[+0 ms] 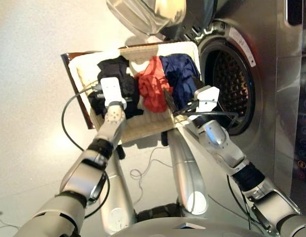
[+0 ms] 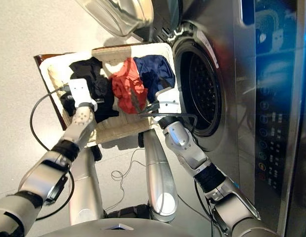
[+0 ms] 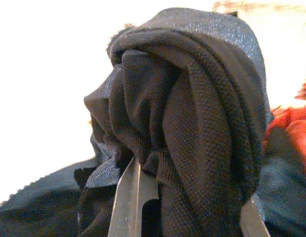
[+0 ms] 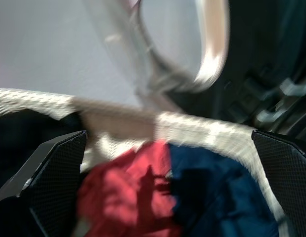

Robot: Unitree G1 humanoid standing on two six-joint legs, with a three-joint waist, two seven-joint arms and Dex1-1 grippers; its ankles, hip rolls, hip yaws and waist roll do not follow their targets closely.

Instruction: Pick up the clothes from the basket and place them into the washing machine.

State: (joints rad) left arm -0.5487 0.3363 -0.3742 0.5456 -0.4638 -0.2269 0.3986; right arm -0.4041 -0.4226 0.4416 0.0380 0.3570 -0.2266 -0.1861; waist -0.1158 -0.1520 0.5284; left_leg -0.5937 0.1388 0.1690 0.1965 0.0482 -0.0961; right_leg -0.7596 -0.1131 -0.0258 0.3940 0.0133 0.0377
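The cream wicker basket (image 1: 185, 49) lies on the floor in front of the washing machine (image 1: 264, 74). In it lie a black garment (image 1: 118, 74), a coral-red one (image 1: 153, 86) and a navy one (image 1: 180, 74), side by side. My left gripper (image 1: 99, 98) is down in the black garment; the left wrist view shows black cloth (image 3: 192, 108) bunched between its fingers (image 3: 130, 197). My right gripper (image 1: 181, 96) hangs open just above the red (image 4: 128, 197) and navy (image 4: 217, 192) garments, at the basket's near edge, holding nothing.
The drum hole (image 1: 232, 81) gapes right of the basket, and the glass porthole door (image 1: 143, 15) is swung open over the basket's far edge. A dark board (image 1: 73, 84) lies under the basket. Cables (image 1: 68, 123) loop over the floor near my left arm.
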